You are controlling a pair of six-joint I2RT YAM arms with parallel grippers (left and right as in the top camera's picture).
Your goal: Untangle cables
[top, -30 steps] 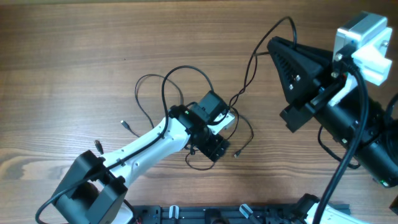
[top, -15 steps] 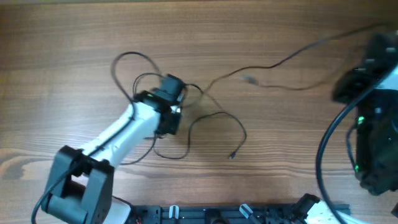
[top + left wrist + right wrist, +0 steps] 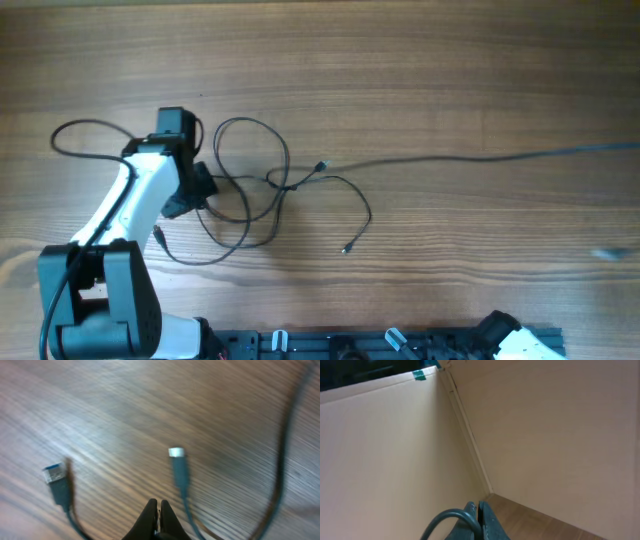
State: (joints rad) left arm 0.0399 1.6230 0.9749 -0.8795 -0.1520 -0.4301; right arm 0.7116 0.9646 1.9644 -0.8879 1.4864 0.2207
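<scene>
Plainly, the cables (image 3: 284, 184) are lying in a loose knot just to the right of our left gripper (image 3: 197, 186); one long strand (image 3: 450, 157) is running out of the knot toward our right gripper (image 3: 478, 519), whose jaws are pressing together on a dark cord, that strand we judge, holding it taut so the loops can be told apart; our left jaws are also pressing tip to tip, whether on a cord we cannot tell; two plug ends (image 3: 176, 452) are lying just ahead of them.

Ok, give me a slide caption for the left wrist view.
Left pincer shut over the wooden table, two silver-tipped cable plugs just ahead.
</scene>
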